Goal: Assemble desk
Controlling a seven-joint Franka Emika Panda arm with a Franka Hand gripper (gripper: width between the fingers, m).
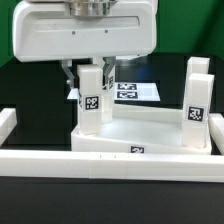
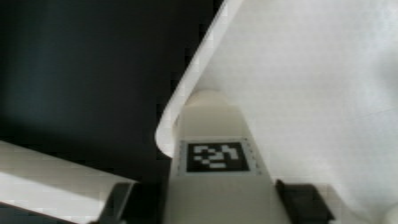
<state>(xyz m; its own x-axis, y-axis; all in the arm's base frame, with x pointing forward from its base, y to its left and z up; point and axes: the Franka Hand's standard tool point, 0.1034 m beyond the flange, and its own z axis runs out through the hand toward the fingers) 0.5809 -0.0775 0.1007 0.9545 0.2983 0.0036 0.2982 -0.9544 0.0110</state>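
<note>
Gripper straddling the upright leg at the panel's corner on the exterior view's left.

Gripper (image 1: 91,78) comes down over a leg (image 1: 90,93); a finger (image 2: 302,196) shows on each side of the tagged leg (image 2: 221,150) in the wrist view. Jaws partly closed around it, but can't tell whether the pads touch, so grip unconfirmed. That leg stands upright at the corner of the panel (image 1: 140,132); seated or only resting in its socket, can't tell. Two more legs (image 1: 196,98) stand at the panel's end on the exterior view's right. Panel sits against the border bar (image 1: 110,160) in front; marker board (image 1: 135,91) lies behind. To do it well: square the pads on opposite flat faces, keep the leg vertical, close fully before any twist or push. A tilted leg will likely bind in the socket.
</note>
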